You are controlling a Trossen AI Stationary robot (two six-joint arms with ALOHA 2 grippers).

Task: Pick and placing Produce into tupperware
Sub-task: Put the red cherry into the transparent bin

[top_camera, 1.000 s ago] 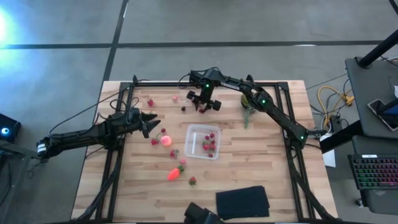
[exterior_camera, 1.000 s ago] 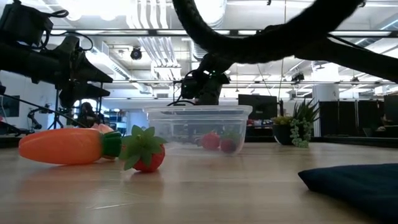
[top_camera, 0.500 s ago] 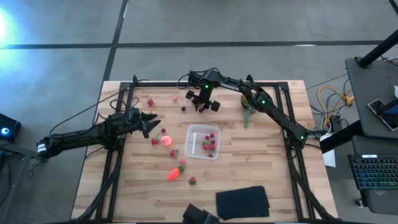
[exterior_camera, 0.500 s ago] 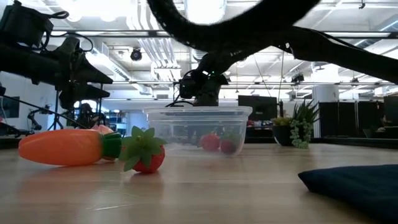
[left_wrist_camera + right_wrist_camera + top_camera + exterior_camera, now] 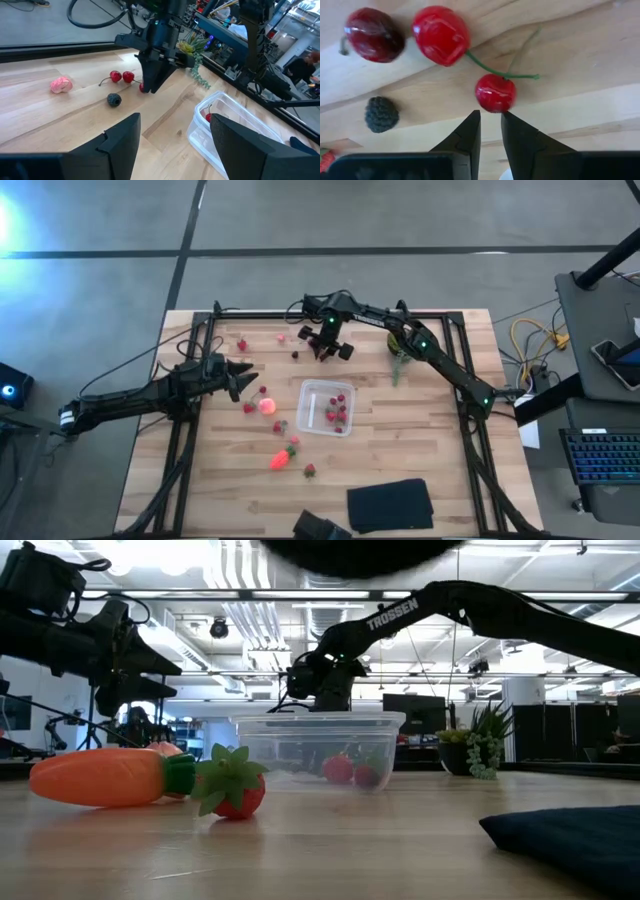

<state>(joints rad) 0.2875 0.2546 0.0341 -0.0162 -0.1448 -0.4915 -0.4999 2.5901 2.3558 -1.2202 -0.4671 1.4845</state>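
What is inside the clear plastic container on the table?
The container holds a few small red berries; two show through its wall in the low view. Their exact number cannot be told, since they cluster together.

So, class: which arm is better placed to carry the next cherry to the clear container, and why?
Right. Its end effector is down at the small cherry, fingers nearly together, close to the container. The left end effector waits open, farther off.

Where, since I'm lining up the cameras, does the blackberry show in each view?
High view: blackberry on the table's far part, left of the right tool.
Low view: not in it.
Left wrist view: centre-left, below the cherries.
Right wrist view: left.
Shared landmark: the right tool beside it.
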